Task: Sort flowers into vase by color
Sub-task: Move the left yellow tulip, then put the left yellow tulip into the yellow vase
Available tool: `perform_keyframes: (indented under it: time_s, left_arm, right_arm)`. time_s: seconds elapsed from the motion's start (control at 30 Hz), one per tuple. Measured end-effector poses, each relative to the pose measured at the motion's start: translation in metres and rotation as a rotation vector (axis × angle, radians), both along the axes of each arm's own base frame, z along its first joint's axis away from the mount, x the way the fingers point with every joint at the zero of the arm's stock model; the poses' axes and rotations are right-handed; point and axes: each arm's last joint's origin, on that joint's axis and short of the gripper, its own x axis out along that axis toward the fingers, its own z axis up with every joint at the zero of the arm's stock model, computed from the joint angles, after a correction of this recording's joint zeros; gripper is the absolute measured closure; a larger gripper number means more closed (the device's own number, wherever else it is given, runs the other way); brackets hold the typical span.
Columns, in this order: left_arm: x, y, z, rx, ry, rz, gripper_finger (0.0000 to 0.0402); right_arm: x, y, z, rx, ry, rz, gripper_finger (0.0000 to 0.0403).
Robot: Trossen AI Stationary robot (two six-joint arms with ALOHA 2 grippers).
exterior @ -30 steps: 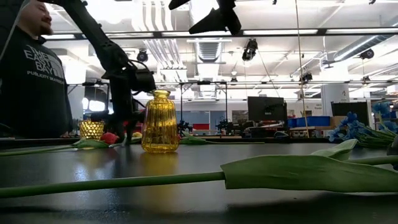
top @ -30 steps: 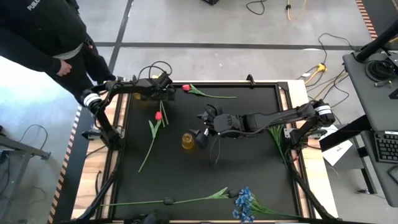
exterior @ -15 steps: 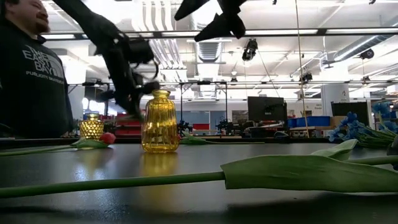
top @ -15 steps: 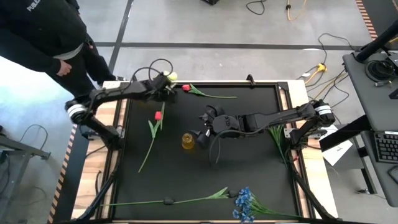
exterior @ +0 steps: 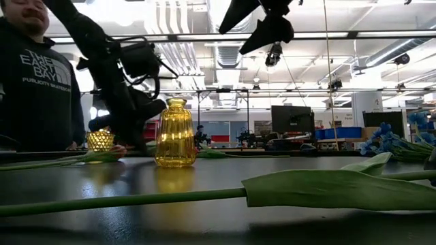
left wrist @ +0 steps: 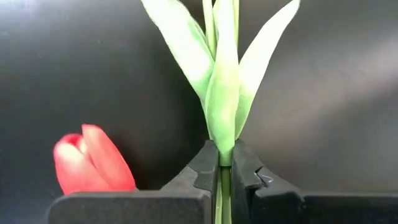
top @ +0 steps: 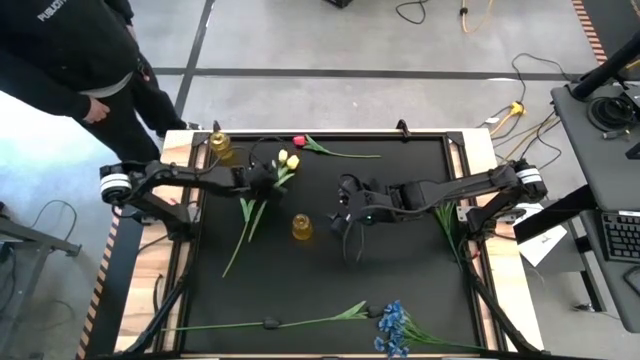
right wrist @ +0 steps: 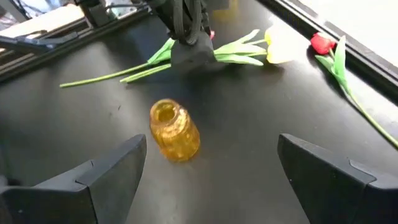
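Note:
My left gripper is shut on a bunch of yellow tulips, just far-left of the amber vase, which stands upright mid-table. The tulip heads point toward the far right and the stems trail toward the near left. A red tulip lies on the table beside my left fingers. My right gripper hovers open to the right of the vase, above the table. A second red tulip lies by the far edge. My left gripper pinches the yellow tulips' green stems between its two fingers, just below where the leaves spread. The fingers lie across the stems. The bunch lies about level, low over the table; whether it touches the table I cannot tell.
A small amber vase stands at the far-left corner. A long-stemmed tulip and blue blossoms lie along the near edge, and green leaves lie by the right edge. A person stands beyond the far-left corner.
My left gripper has risen from near the far edge, then swung toward the near edge and the amber vase and come down, carrying the yellow tulips. The small vase at the far-left corner has come into sight. My right gripper has drifted a little toward the right edge.

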Motion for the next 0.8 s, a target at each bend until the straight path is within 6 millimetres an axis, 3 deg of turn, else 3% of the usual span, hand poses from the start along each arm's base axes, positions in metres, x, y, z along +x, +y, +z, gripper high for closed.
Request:
perform_keyframes:
  time_s: [0.13, 0.43, 0.6, 0.8]
  left_arm:
    - [0.000, -0.006, 0.000, -0.006, -0.006, -0.017, 0.0385]
    - [0.007, -0.004, 0.014, -0.035, -0.001, 0.006, 0.0305]
    - [0.010, -0.002, 0.015, -0.058, 0.004, 0.052, 0.0296]
    - [-0.001, 0.000, 0.007, -0.051, 0.143, 0.219, 0.0296]
  right_arm:
    - [-0.002, 0.001, 0.001, 0.018, -0.005, -0.010, 0.0049]
    - [-0.001, 0.001, 0.001, 0.042, -0.015, -0.023, 0.0049]
    - [-0.001, 0.002, 0.001, 0.058, -0.022, -0.035, 0.0048]
    - [-0.001, 0.004, 0.001, 0.077, -0.029, -0.043, 0.0048]
